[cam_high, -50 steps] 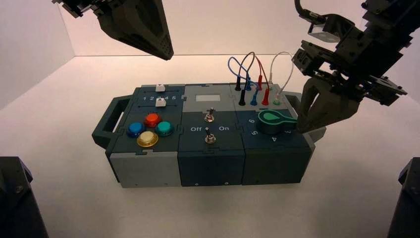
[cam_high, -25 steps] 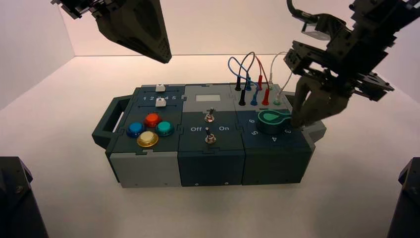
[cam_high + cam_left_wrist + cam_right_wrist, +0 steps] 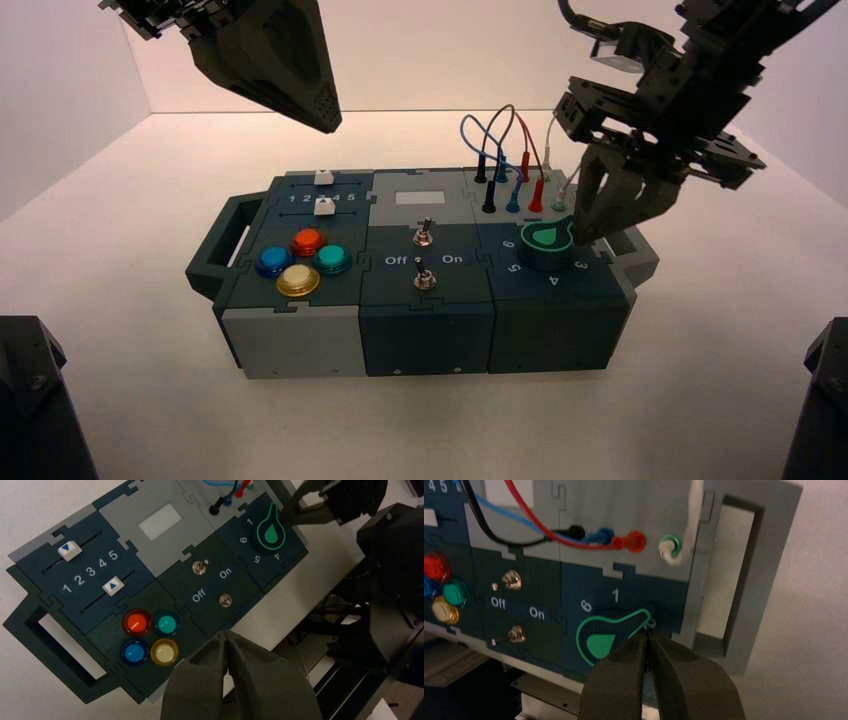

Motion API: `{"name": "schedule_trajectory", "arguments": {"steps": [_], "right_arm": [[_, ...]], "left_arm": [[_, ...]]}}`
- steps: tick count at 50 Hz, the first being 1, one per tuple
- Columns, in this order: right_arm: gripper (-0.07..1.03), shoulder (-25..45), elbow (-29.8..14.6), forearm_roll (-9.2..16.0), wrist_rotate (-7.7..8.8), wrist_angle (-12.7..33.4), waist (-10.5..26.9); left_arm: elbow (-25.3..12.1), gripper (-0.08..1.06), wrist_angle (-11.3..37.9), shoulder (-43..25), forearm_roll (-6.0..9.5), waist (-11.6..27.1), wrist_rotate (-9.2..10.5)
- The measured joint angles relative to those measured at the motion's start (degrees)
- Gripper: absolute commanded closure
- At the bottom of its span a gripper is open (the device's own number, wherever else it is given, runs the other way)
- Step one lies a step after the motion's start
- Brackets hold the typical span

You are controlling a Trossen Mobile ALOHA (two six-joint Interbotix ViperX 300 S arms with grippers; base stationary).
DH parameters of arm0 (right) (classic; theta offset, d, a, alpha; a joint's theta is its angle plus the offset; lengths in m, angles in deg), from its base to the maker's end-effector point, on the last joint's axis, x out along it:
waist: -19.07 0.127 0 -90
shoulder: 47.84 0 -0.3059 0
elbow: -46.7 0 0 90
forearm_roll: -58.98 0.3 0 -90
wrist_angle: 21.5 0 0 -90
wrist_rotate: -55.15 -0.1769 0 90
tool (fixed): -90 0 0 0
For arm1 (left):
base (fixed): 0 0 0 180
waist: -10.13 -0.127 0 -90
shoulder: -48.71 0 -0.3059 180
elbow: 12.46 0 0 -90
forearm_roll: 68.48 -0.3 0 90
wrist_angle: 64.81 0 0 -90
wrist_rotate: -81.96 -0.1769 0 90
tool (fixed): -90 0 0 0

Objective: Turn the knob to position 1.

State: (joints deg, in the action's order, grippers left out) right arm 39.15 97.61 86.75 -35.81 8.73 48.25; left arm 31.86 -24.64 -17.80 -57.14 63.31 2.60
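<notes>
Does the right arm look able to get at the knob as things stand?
Probably yes. The right claw, fingers closed, sits right at the knob's pointer tip, with nothing between them. The left claw hangs clear.

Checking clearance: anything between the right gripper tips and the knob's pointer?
Nothing. In the right wrist view the right gripper, shut, sits right at the knob pointer tip.

White tabletop (image 3: pixel 140 330) carries one item directly: a dark teal and grey box (image 3: pixel 300 345), resting flat with a handle at each end, its front edge facing the camera in the high view.
</notes>
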Motion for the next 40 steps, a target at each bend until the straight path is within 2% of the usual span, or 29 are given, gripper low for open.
{"name": "schedule_trajectory", "arguments": {"steps": [40], "right_arm": [[0.98,2.8,-3.6,-1.8,0.0,-0.3,0.0]], "left_arm": [[0.0,1.01,0.3,0.0,-0.09,0.0,-0.53]]}}
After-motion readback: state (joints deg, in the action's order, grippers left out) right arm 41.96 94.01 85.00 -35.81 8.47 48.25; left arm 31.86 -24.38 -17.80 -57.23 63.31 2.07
